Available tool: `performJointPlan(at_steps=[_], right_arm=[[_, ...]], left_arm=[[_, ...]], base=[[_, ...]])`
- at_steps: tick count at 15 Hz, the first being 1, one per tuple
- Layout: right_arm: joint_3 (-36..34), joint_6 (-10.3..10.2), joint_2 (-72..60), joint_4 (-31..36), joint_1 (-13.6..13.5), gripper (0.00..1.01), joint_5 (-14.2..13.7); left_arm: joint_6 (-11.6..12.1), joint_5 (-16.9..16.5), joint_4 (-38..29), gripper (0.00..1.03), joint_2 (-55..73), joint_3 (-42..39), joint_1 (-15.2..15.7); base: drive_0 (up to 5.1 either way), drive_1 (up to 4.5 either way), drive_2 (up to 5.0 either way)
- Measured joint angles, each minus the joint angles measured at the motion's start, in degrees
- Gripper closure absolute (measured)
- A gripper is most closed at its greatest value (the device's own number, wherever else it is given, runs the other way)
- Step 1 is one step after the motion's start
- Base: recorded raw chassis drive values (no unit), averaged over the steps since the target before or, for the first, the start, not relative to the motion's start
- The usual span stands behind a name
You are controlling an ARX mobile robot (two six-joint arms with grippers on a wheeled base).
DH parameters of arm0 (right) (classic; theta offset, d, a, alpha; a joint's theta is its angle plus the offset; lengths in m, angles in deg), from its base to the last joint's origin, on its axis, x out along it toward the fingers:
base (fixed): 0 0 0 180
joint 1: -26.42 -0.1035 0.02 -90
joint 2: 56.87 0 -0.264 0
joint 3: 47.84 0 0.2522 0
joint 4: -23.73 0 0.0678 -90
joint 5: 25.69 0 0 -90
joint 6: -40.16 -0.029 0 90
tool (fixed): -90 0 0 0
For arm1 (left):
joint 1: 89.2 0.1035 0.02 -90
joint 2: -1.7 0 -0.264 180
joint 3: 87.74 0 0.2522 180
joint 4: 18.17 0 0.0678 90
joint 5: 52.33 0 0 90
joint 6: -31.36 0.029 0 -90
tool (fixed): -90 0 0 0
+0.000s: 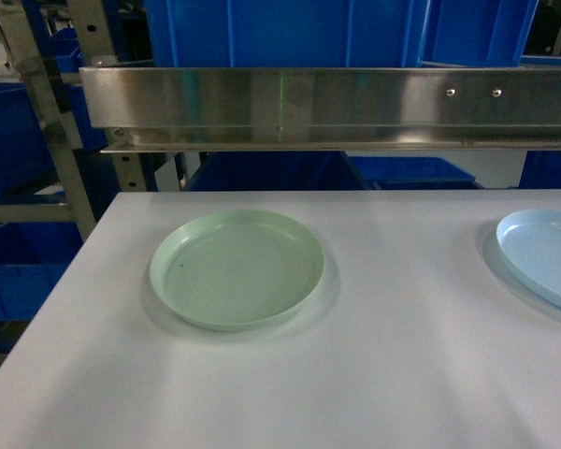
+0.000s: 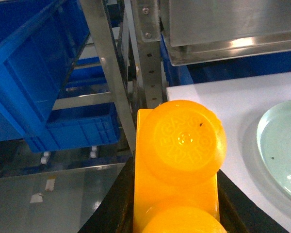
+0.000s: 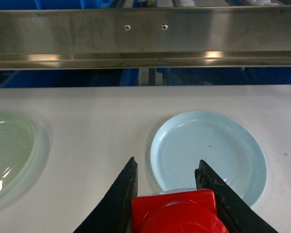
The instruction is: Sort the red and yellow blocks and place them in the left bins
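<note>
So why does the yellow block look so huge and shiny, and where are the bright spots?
Left wrist view: the yellow block sits right at the camera in the left hand, so it looms large, with a small glint on its stud. Right wrist view: the red block is close too, and the steel rail carries bright glare patches. Head view: dimmer, with soft shadows around the green plate.

Green plate (image 1: 237, 267) and blue plate (image 1: 542, 257) on white table (image 1: 355, 374), blue bins (image 2: 29, 82) on steel rack (image 1: 327, 105)
</note>
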Motion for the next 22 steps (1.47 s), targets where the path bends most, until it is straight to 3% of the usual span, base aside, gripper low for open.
performJointPlan(at_steps=[22], right_arm=[[0.13,-0.02,-0.02,0.04,0.00,0.72,0.17]], left_arm=[[0.00,-0.07,0.02,0.74,-0.02,0.07,-0.07]], base=[[-4.9,2.45,2.4]])
